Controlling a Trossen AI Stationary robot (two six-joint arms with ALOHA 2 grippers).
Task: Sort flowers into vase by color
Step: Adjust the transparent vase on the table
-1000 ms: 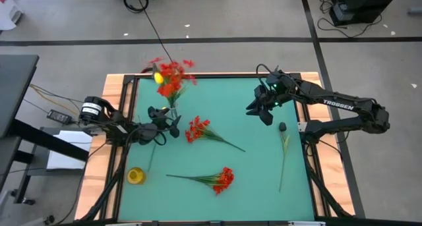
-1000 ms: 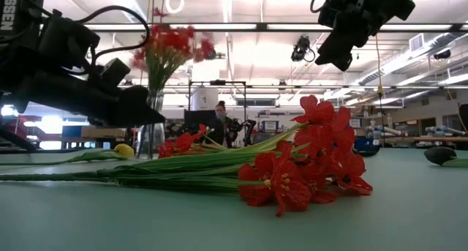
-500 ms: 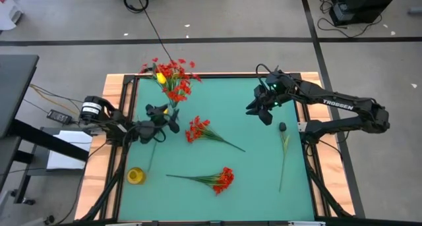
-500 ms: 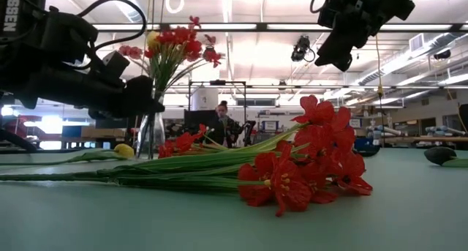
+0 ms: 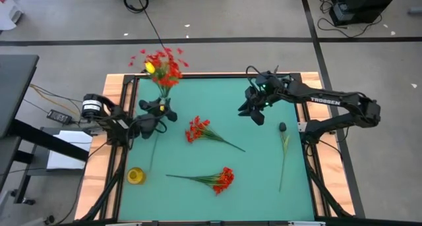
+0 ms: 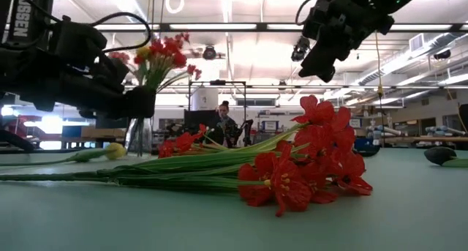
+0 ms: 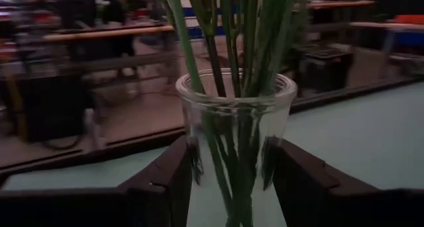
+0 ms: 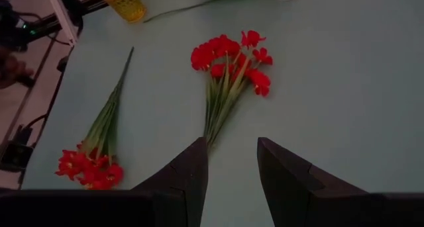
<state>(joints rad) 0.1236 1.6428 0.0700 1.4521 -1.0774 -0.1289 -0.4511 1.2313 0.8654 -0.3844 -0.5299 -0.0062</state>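
While left gripper [image 7: 228,171] clamps glass vase [image 7: 236,131] at ten o'clock | right gripper [image 8: 232,164] part open, empty, in the air right of and behind red spray [image 8: 228,68] mid-table | risk: top-heavy vase tips if squeezed unevenly

The table [image 5: 264,160] top is plain teal-green with a pale wood border. Two loose sprays [image 5: 198,129] [image 5: 224,179] are bright red on green stems. The clear glass vase [image 7: 235,144] holds red blossoms [image 5: 165,64] with one yellow bud. A yellow cup [image 5: 135,176] sits near left.
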